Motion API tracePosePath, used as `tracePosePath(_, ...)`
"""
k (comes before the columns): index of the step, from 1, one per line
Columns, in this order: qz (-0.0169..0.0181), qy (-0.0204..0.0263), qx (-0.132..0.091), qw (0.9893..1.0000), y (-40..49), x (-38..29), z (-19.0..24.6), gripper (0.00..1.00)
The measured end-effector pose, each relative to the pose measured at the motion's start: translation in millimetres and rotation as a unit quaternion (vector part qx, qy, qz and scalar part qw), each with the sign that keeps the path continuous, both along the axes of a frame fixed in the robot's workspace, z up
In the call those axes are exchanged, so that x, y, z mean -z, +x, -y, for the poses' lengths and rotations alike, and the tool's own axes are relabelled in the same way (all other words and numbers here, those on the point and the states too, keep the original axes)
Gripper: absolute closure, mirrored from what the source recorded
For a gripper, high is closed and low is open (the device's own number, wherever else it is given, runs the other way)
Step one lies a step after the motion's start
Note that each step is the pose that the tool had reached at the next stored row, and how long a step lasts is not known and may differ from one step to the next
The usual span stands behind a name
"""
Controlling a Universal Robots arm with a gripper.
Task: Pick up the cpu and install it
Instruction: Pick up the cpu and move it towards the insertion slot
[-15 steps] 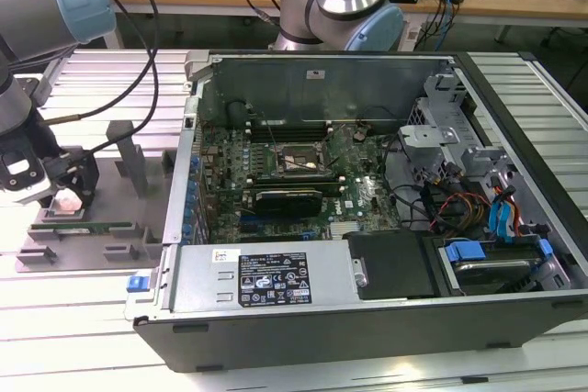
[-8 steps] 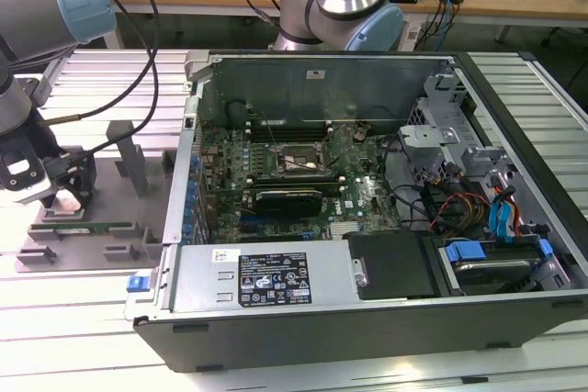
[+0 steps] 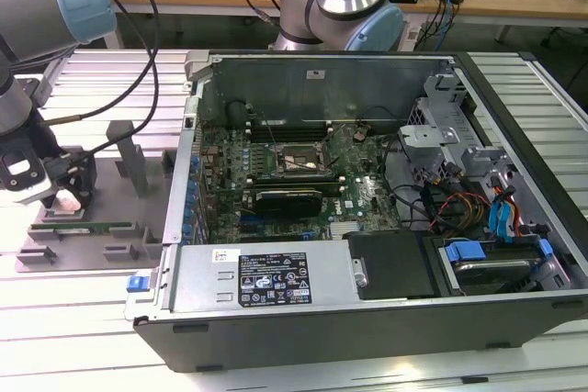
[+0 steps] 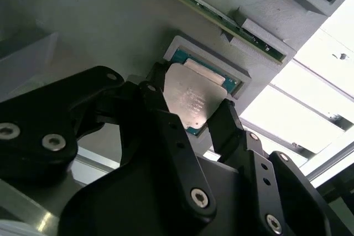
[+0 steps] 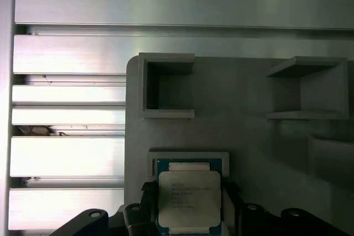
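Presently: cpu (image 5: 189, 196) at pickup, seated in grey fixture (image 5: 249, 120).
Lying flat, metal top up, in a shallow square nest of that fixture, at the exterior view's left, well apart from the open computer case (image 3: 367, 319); recessed, likely, to stay square for a grasp. Gripper (image 4: 191, 103) clenched on it by the look of both wrist views, black fingers (image 4: 228, 128) pressed to two opposite edges, sparing the top face. Motherboard socket (image 3: 292, 161) inside the case, far off, not yet filled by this chip.

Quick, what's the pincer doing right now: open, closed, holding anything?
Pincer: set around the cpu, which sits in its grey holder; it is clamped on the chip.
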State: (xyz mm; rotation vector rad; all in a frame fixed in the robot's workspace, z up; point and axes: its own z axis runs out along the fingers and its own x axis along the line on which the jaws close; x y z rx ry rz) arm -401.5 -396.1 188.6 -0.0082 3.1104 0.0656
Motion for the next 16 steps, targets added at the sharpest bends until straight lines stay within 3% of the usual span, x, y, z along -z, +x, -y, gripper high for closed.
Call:
tracePosePath(8, 0.0000, 0.0000, 0.000, 1.0000, 0.2, 0.1, 0.0, 0.45)
tracePosePath(13, 0.0000, 0.0000, 0.000, 1.0000, 0.2, -7.7, 0.0, 0.45)
tracePosePath(16, 0.0000, 0.0000, 0.000, 1.0000, 0.2, -8.0, 0.0, 0.45)
